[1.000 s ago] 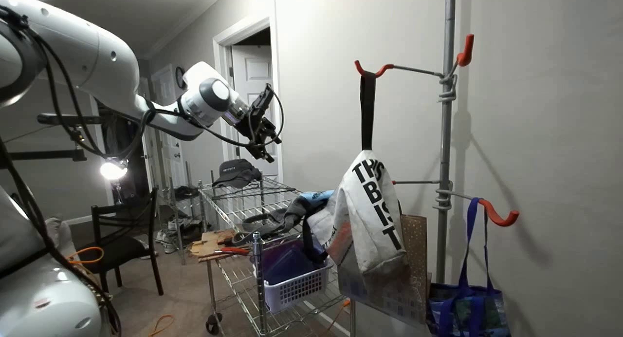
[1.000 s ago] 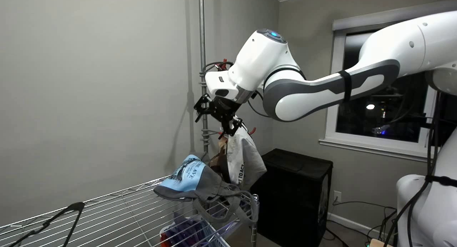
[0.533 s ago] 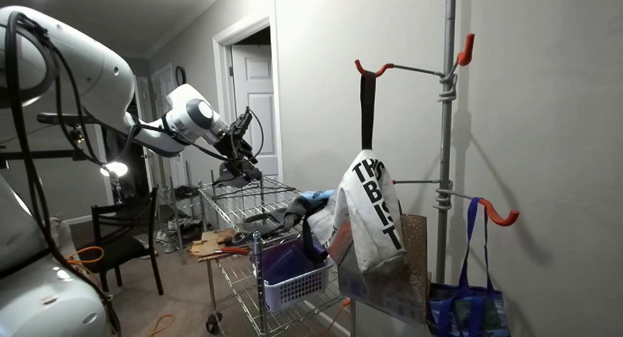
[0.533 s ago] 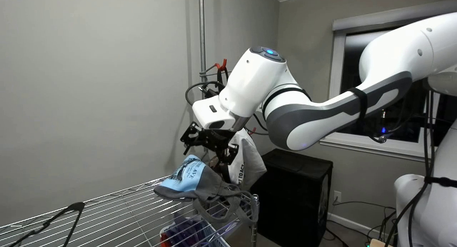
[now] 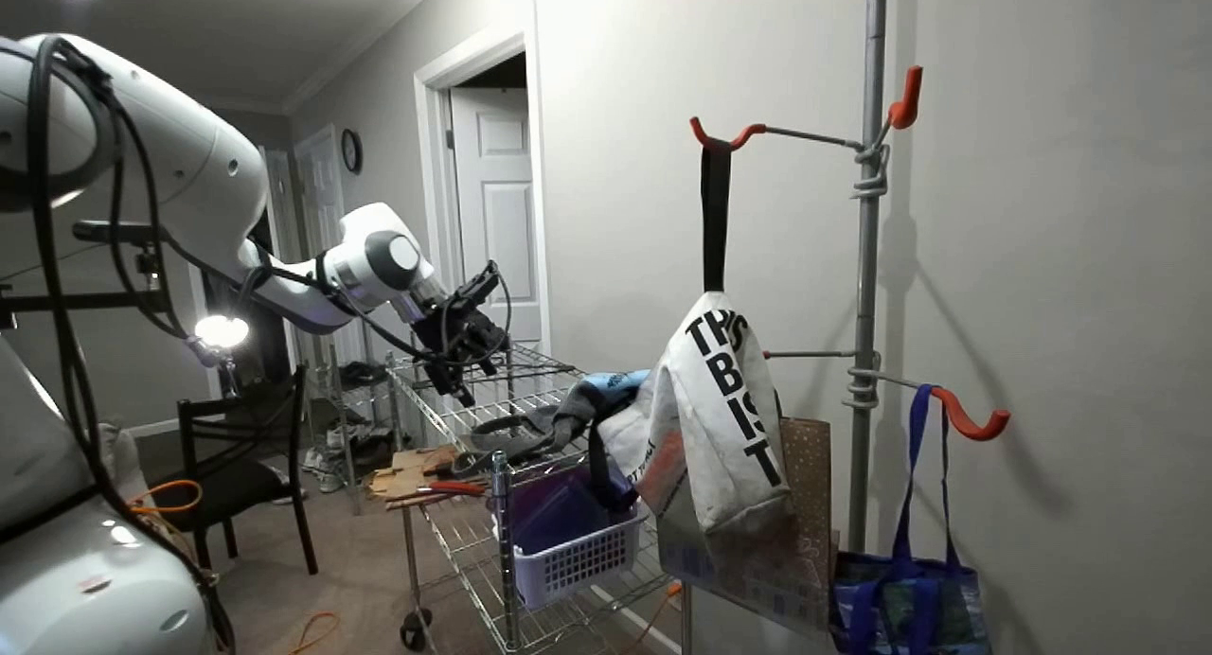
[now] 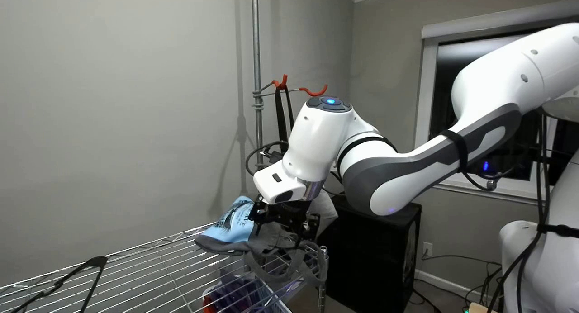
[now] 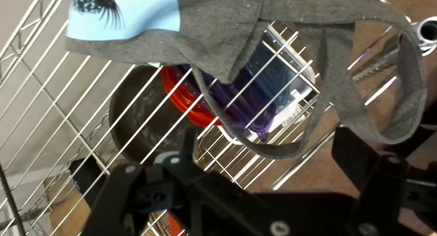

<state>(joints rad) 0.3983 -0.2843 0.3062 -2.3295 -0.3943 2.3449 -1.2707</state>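
Observation:
My gripper [image 7: 266, 137] stands open above the wire shelf [image 7: 78, 133], its fingers wide apart with nothing held. Nearest to it lies a grey cloth bag [image 7: 222, 31] with a light blue printed panel. One of its strap loops [image 7: 273, 150] shows in the gap between the fingers in the wrist view; whether anything touches cannot be told. In an exterior view the gripper [image 6: 278, 238] overlaps the grey bag's strap side, while the blue panel [image 6: 237, 222] shows to its left. Seen from elsewhere, the gripper [image 5: 478, 380] hangs over the shelf, left of the bag [image 5: 568, 418].
A metal pole [image 5: 866, 257] carries red-tipped hooks [image 5: 966, 418]. From them hang a white lettered bag [image 5: 720, 409] and a blue bag [image 5: 909, 598]. Below the shelf sit a white basket [image 5: 578, 565] and a dark round pan [image 7: 146, 109]. A black hanger [image 6: 59, 281] lies on the shelf.
The arm has come down from above, bringing the open gripper close over the grey bag. In an exterior view it also shifted left. The bags and shelf look unmoved.

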